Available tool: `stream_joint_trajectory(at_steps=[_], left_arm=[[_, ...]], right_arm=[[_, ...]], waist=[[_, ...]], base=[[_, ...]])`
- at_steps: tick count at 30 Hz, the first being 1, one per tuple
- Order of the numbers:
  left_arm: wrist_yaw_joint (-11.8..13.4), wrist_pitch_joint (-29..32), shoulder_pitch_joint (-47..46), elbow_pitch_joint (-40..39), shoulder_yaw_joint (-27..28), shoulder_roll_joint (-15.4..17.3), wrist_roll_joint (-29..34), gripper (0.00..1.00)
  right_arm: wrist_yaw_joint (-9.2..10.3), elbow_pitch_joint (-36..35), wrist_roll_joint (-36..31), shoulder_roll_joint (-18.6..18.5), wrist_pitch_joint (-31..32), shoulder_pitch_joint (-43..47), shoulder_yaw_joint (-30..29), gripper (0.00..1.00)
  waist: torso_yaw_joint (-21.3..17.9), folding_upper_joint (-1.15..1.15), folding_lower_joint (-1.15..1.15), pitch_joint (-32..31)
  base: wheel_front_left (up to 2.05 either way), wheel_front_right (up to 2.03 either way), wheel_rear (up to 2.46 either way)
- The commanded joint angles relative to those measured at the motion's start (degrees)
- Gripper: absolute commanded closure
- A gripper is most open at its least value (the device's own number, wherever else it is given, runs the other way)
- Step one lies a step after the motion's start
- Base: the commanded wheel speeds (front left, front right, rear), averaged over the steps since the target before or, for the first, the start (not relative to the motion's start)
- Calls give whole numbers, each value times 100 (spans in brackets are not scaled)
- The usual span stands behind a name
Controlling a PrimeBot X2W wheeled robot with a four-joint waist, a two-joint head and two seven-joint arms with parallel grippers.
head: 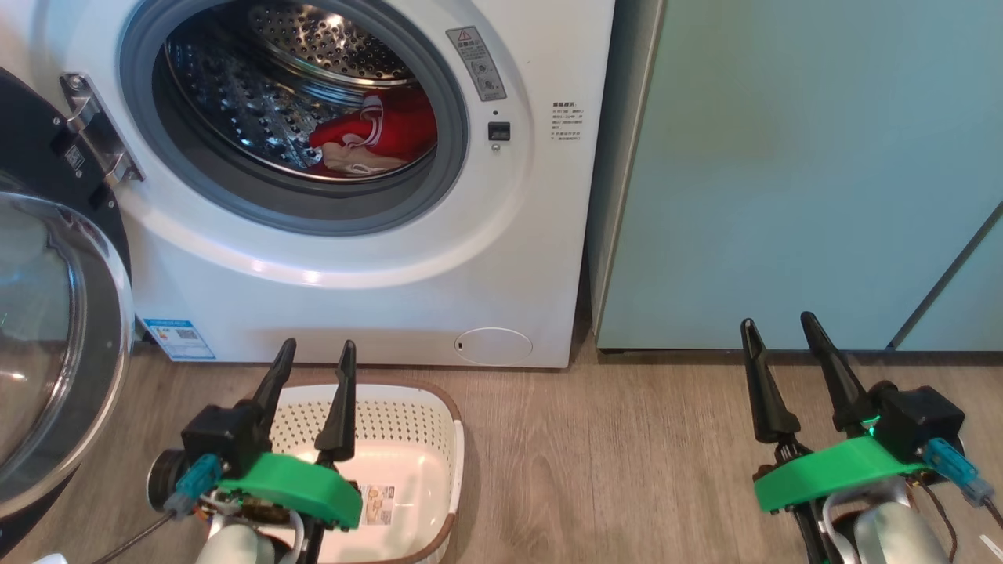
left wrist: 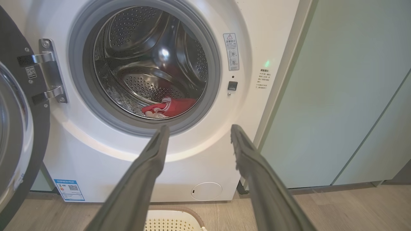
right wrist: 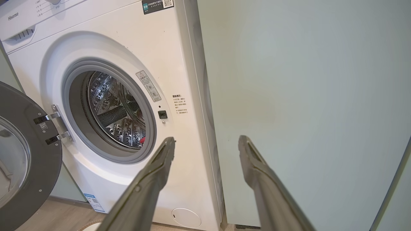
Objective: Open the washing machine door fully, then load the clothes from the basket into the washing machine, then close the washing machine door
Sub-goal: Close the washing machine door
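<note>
door [head: 55, 313]: swung wide open at the far left. Its black rim and bulging glass bowl face out into the room.
hinge [head: 95, 129]: a metal bracket on the left edge of the round opening, carrying the door.
blue sticker [head: 179, 338]: on the machine's lower left corner, just above the floor.
left gripper [head: 317, 345]: at the lower left of the head view. Its two dark fingers are spread apart and grip nothing. They point toward the machine's front, with the tips below the opening.
basket [head: 411, 419]: stands on the floor right in front of the machine, under and just right of the left gripper. The perforated wall, brown rim and white base with a label sticker show.
washing machine [head: 376, 305]: white front loader, its opening uncovered and ringed by a grey seal.
drum [head: 258, 94]: shiny perforated steel, seen through the opening.
clothes [head: 380, 129]: a red bundle with white parts lying inside the drum, low and toward its right side, behind the seal.
round cap [head: 494, 345]: white, low on the machine's front, to the right.
floor [head: 603, 454]: grey-brown wood planks.
cabinets [head: 783, 172]: pale teal fronts standing close against the machine's right side.
right gripper [head: 777, 319]: at the lower right, well apart from the basket and in front of the cabinets. Its fingers are spread and grip nothing.
</note>
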State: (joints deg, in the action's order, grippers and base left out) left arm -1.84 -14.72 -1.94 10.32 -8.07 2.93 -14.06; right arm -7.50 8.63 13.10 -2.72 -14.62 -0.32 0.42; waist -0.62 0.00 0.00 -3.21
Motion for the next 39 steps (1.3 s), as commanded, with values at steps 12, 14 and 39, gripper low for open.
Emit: stream_joint_trajectory(at_steps=[12, 14, 39], left_arm=[[14, -28, -220, -129, 240, -5, -86, 0], [8, -28, -231, -126, 253, -5, -87, 0], [42, -28, -289, -41, 234, -5, 113, 0]], right_arm=[[1, -172, 63, -16, -38, -170, 115, 0], [1, -175, 67, -16, -38, -171, 113, 0], [1, -116, 82, -16, -38, -185, 103, 0]], waist=[[38, 0, 0, 50], [48, 0, 0, 64], [126, 0, 0, 112]], base=[[-70, 68, 2], [-172, 172, 0], [-163, 162, 1]])
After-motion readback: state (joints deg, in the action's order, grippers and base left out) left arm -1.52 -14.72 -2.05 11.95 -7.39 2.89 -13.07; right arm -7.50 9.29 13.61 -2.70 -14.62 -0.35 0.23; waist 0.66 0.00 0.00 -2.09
